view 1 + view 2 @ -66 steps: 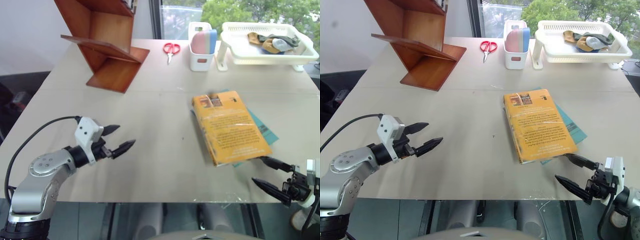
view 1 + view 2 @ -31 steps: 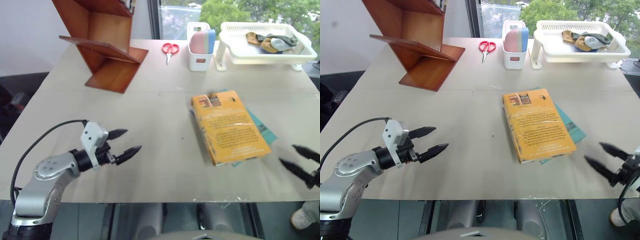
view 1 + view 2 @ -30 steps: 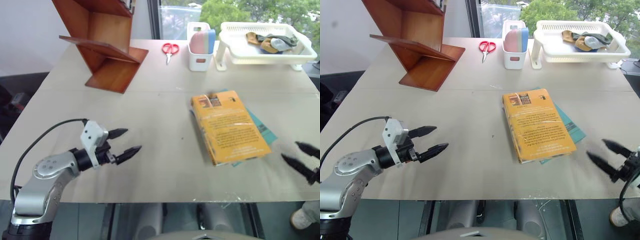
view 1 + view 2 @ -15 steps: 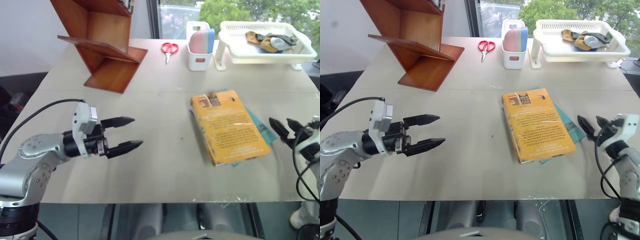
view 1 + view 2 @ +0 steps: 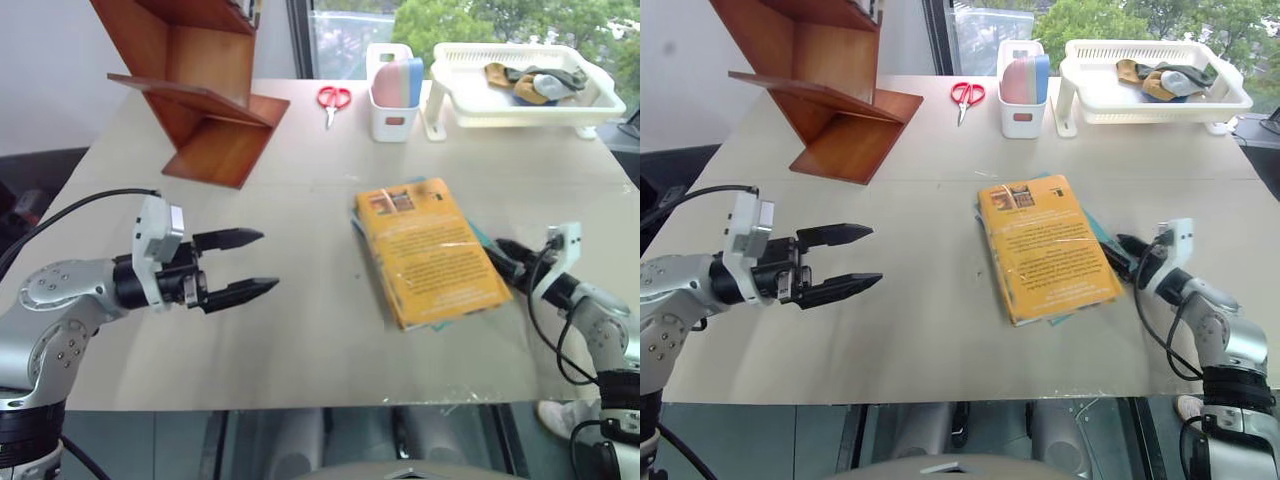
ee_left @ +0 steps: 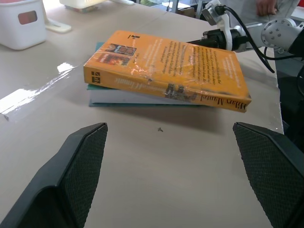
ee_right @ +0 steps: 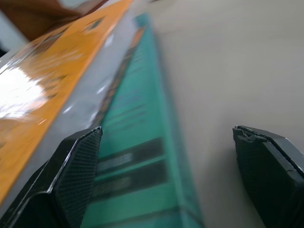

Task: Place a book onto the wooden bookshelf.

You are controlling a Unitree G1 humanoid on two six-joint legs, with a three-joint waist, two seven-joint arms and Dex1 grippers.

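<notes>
The bench (image 5: 300, 330) is carrying everything. The wooden bookshelf (image 5: 195, 85) is standing at the far left corner, well ahead of the left fingers and apart from them. A white basket (image 5: 520, 95) is sitting at the far right corner with some cloth items inside, well beyond the right fingers.

The book (image 5: 428, 252) is lying flat on the bench, orange-yellow cover up, resting on top of a thinner teal book (image 6: 142, 97) whose edge is sticking out under it. The stack is sitting between the two sets of fingers: well apart from the left ones, just in front of the right ones.

The left gripper (image 5: 243, 265) is hovering over the bench near the left edge, fingers (image 5: 228, 239) spread wide and released, grasping nothing, pointing across toward the book. The right gripper (image 5: 1120, 252) is pointing level at the right edge of the stack, fingers (image 7: 76, 175) spread apart and released, one lined up with the teal book's edge, the other over bare bench; cannot tell if a tip is touching the stack.

A white holder (image 5: 390, 90) with pink and blue items is standing beyond the book. Red scissors (image 5: 333, 99) are lying just beside it, toward the bookshelf.
</notes>
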